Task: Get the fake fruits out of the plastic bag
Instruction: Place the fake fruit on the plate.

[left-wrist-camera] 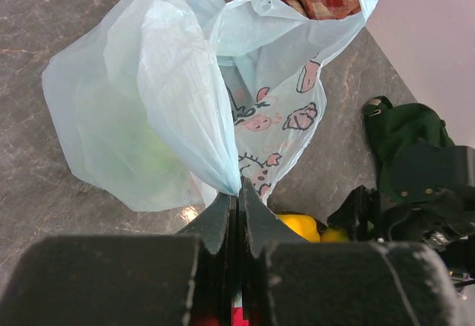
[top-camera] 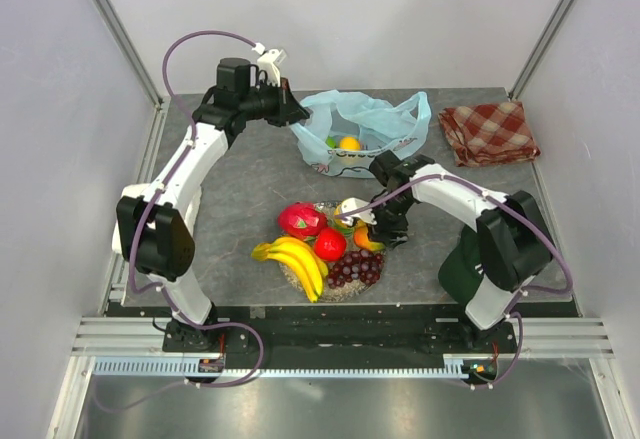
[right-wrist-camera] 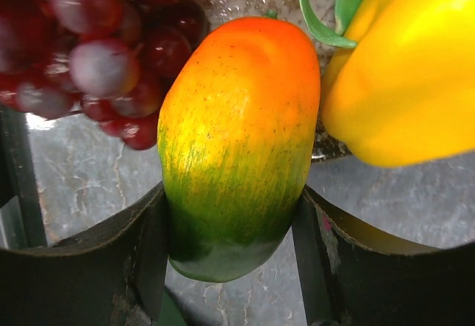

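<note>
plastic bag (left-wrist-camera: 171, 96) pinched left, mango (right-wrist-camera: 237, 118) gripped right
left gripper (left-wrist-camera: 237, 192) pinches a fold of the limp plastic bag near the table's (top-camera: 250, 179) far edge; right gripper (right-wrist-camera: 234, 229) clamps the mango beside the grapes (right-wrist-camera: 96, 51), near edge. mango looks hard, light, slippery: hold across its middle.

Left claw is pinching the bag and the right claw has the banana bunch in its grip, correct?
Not quite. The right claw grips the green-orange mango, not the banana bunch, which lies ungripped on the table; the right wrist view shows it. The left claw is pinching the bag, as you said.
</note>
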Robot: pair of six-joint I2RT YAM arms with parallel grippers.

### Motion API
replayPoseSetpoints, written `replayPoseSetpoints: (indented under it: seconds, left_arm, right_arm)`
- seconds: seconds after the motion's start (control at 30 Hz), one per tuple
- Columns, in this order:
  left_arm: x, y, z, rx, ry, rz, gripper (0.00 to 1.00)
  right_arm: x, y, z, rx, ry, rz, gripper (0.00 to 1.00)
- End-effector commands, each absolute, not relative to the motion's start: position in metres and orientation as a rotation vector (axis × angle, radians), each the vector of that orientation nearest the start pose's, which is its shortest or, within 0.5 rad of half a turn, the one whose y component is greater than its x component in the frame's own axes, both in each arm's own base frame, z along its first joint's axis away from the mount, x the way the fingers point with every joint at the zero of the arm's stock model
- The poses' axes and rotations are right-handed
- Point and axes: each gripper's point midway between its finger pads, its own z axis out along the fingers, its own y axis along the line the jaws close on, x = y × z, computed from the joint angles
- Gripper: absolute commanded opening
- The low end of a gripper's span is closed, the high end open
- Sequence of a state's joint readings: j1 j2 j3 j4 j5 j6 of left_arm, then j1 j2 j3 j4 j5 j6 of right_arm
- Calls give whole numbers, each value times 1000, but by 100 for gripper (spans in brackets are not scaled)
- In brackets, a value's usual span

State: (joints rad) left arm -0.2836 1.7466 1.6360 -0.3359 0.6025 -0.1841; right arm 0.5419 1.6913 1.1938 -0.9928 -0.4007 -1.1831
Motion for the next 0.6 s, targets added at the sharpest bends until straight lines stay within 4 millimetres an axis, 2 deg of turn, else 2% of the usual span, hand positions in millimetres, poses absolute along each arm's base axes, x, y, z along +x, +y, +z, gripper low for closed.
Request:
replayPoseSetpoints:
  seconds: [0.0, 0.27, 0.47, 0.57]
  left_arm:
    - [436, -237, 293, 540, 1933, -865, 2]
    - [430, -236, 287, 541, 1949, -871, 2]
    - [428, -236, 284, 542, 1955, -877, 2]
    - [428, -236, 285, 543, 1951, -878, 2]
  right_arm:
    - [257, 194, 61, -2240, 1802, 462, 17]
    - [254, 210, 56, -2266, 1786, 468, 17]
    - [250, 216, 53, -2257, 1803, 483, 28]
    - [249, 213, 51, -2255, 1821, 476, 41]
